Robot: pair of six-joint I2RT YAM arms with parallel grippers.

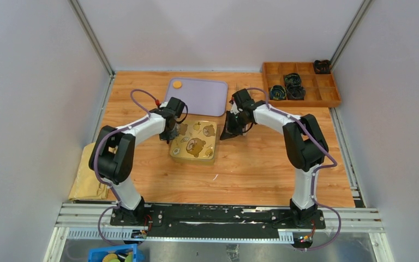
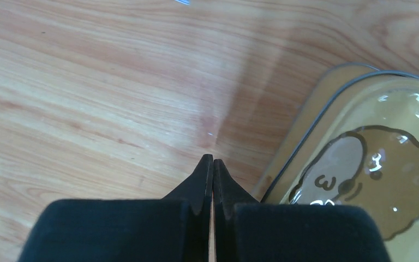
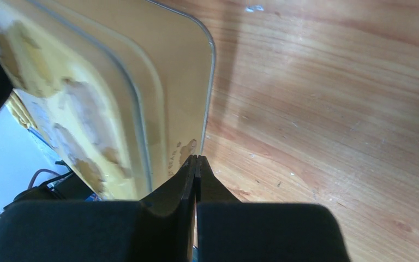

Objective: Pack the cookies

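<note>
Flanking the box (image 1: 193, 143), left tool (image 2: 213, 162) and right tool (image 3: 197, 160) sit pinched together, empty; nudging its rim could skid it over the desk (image 1: 262, 164), away from the far cookie (image 1: 177, 84).

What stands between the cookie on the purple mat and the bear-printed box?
Nothing lies on the table between the cookie and the box, though the left gripper hangs beside the box on that side. A yellow lid appears to cover the box.

Glossy metal box (image 1: 193, 145); smooth wood table (image 1: 262, 164).
</note>
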